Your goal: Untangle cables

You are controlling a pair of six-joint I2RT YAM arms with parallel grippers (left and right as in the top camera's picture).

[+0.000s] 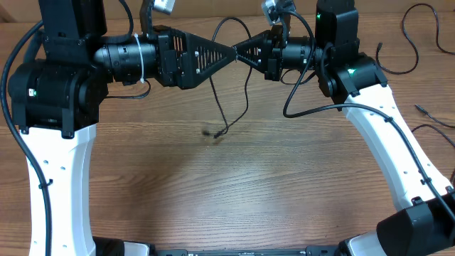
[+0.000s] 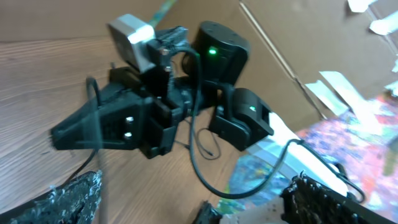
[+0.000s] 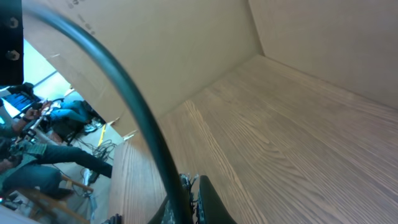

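Note:
A thin black cable hangs from where my two grippers meet at the back middle of the table. It loops up behind them, and its plug end rests on the wood. My right gripper is shut on this cable. In the right wrist view the cable runs close past the lens into the closed fingers. My left gripper faces it tip to tip. In the left wrist view its fingers are spread wide, with the right gripper and the cable ahead.
More thin black cables lie at the right: one at the back right, another by the right edge and one below it. A thicker cord hangs from the right arm. Cardboard walls stand behind the table.

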